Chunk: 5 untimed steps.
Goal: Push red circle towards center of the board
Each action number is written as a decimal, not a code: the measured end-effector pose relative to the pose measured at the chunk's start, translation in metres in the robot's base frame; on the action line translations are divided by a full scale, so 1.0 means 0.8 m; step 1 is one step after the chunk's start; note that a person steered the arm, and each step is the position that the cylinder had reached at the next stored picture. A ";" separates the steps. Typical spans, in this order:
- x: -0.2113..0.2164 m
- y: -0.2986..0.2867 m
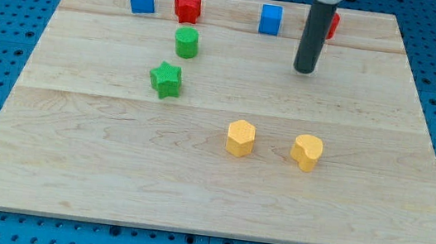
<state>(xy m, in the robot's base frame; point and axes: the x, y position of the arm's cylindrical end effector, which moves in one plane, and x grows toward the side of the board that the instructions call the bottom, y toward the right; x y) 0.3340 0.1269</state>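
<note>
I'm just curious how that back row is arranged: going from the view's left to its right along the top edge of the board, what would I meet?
Blue triangle block → red star block → blue cube block → red circle block, partly hidden behind the dark rod.

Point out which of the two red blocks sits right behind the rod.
The red circle near the view's top right, mostly hidden by the rod above my tip. The red star stands fully visible, far toward the view's left.

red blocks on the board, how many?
2. The red star sits near the view's top edge, left of centre. The red circle is at the top right, mostly hidden behind the rod; my tip rests just below-left of it. Nothing else red shows.
</note>
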 end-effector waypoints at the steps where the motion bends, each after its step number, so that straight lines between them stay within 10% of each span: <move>1: -0.050 0.049; 5: -0.150 0.066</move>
<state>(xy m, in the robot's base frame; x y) 0.2141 0.1796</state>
